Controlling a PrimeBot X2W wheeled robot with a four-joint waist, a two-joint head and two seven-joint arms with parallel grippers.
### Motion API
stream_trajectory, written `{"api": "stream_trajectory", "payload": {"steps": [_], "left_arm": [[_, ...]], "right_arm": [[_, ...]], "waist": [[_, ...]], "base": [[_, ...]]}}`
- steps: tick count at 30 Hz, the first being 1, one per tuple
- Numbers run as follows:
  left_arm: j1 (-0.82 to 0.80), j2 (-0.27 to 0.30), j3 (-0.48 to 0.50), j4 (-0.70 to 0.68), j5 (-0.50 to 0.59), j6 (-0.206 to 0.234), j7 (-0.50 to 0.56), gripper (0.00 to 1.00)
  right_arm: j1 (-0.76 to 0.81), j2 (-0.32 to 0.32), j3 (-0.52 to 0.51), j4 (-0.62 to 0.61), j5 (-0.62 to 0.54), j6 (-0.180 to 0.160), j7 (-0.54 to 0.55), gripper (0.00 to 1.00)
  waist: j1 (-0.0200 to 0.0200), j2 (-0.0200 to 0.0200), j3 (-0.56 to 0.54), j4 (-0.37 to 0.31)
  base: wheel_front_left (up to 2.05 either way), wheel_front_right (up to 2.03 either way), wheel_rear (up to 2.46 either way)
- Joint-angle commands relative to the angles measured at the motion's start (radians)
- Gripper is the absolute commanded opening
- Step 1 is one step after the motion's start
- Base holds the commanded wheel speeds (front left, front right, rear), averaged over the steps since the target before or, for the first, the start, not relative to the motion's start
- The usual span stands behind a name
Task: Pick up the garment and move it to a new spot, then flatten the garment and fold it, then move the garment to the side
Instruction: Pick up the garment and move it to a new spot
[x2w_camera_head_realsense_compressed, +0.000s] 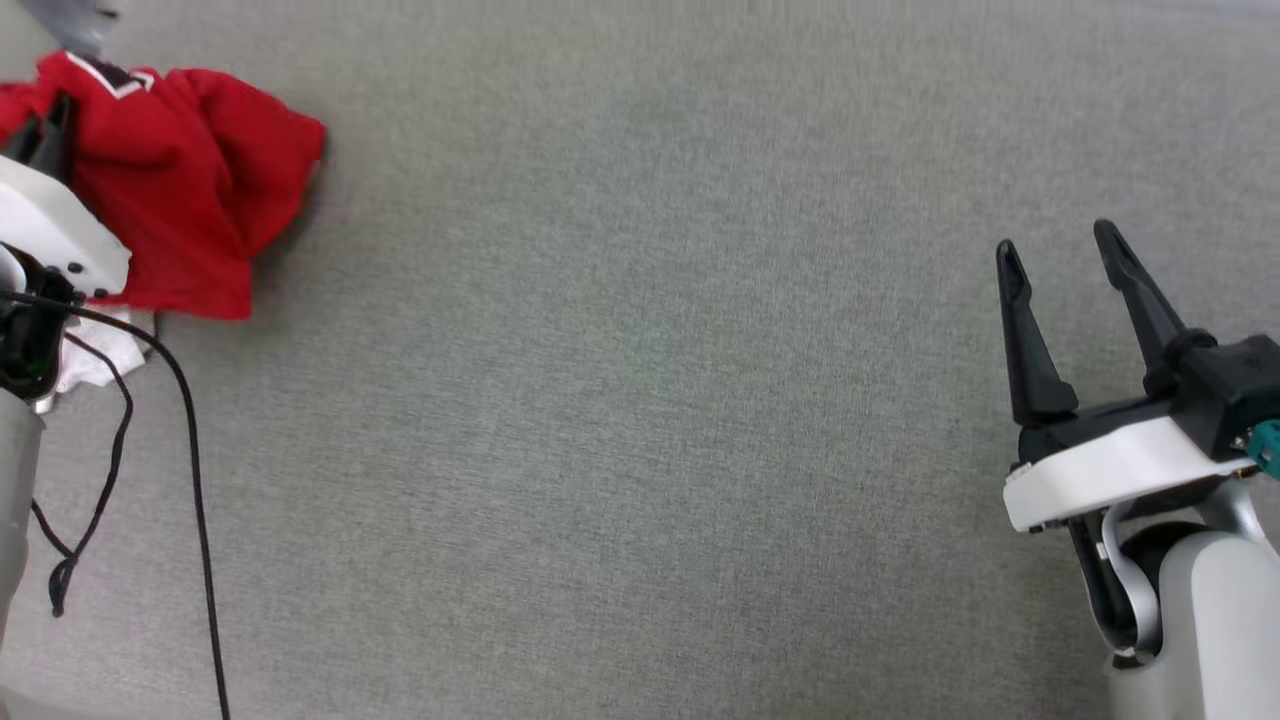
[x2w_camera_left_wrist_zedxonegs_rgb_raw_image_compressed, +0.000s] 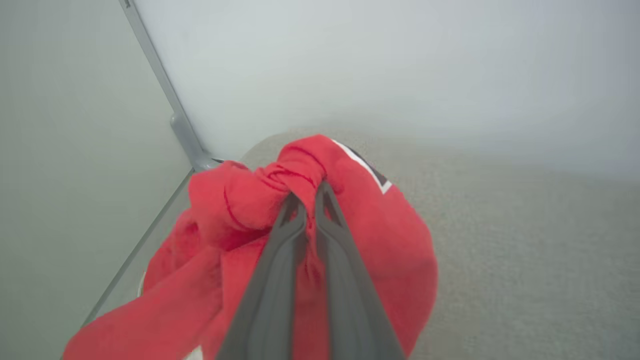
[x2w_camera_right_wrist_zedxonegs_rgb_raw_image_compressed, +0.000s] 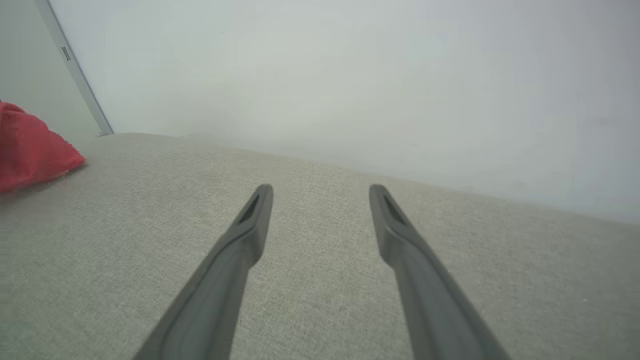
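— Where the grey surface (x2w_camera_head_realsense_compressed: 640, 400) runs into its far left corner, you have the garment (x2w_camera_head_realsense_compressed: 190, 180), a crumpled red heap rather than a flat shirt.

— Which way does it point?

— Its dark, white-edged neck trim (x2w_camera_head_realsense_compressed: 118, 78) sits at the far end and the loose red edge lies toward the near side. So your long axis runs roughly far to near, leaning a little to the right. A bit of white cloth (x2w_camera_head_realsense_compressed: 95, 360) shows under the near left end. I cannot make out the lettering.

— And my left gripper?

— Your left gripper (x2w_camera_left_wrist_zedxonegs_rgb_raw_image_compressed: 310, 192) has its fingers pressed together on a twisted fold at the top of the heap, with red cloth pinched between them. I cannot tell whether the heap is off the surface.

— The right?

— Your right gripper (x2w_camera_head_realsense_compressed: 1055, 240) stands over the right side of the surface, well apart from the garment, fingers spread wide apart.

— What stands in my way?

— On your left, black cables (x2w_camera_head_realsense_compressed: 190, 450) hang from the arm over the near left part of the surface, just beside the garment's near end. Behind the heap, a grey metal strip (x2w_camera_left_wrist_zedxonegs_rgb_raw_image_compressed: 175, 120) rises where two pale walls (x2w_camera_left_wrist_zedxonegs_rgb_raw_image_compressed: 400, 65) meet at that corner.
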Motion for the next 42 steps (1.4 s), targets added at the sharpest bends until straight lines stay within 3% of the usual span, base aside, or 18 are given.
{"api": "stream_trajectory", "payload": {"steps": [1,8,13,18,29,38,42], "left_arm": [[-0.016,-0.004,-0.005,-0.008,0.017,0.009,-0.043,0.00],[0.006,-0.028,-0.015,-0.074,0.057,0.040,-0.171,0.00],[0.055,-0.055,-0.023,-0.183,0.055,0.033,-0.198,0.00],[0.128,-0.073,-0.037,-0.332,0.068,0.057,-0.210,0.00],[0.284,-0.185,-0.155,-0.693,0.081,0.117,-0.155,0.00],[0.359,-0.306,-0.322,-0.820,0.085,0.096,-0.087,0.00],[0.402,-0.331,-0.387,-0.824,0.091,0.088,-0.066,0.00]], "right_arm": [[0.020,0.001,-0.006,0.004,0.010,-0.001,-0.005,1.00],[0.080,0.001,-0.041,0.018,0.042,-0.001,-0.019,1.00],[0.116,0.001,-0.059,0.017,0.057,-0.001,-0.020,1.00],[0.147,0.001,-0.070,0.013,0.067,-0.001,-0.016,1.00],[0.199,0.001,-0.102,-0.009,0.083,-0.001,0.006,1.00],[0.204,0.001,-0.116,-0.042,0.088,-0.001,0.018,1.00],[0.192,0.001,-0.118,-0.053,0.094,-0.001,0.017,1.00]], "waist": [[0.0000,0.0000,-0.054,0.010],[0.0000,0.0000,-0.153,-0.002],[0.0000,0.0000,-0.200,-0.035],[0.0000,0.0000,-0.245,-0.088],[0.0000,0.0000,-0.287,-0.223],[0.0000,0.0000,-0.233,-0.286],[0.0000,0.0000,-0.193,-0.289]], "base": [[0.00,0.00,0.00],[0.00,0.00,0.00],[0.00,0.00,0.00],[0.00,0.00,0.00],[0.00,0.00,0.00],[0.00,0.00,0.00],[0.00,0.00,0.00]]}}
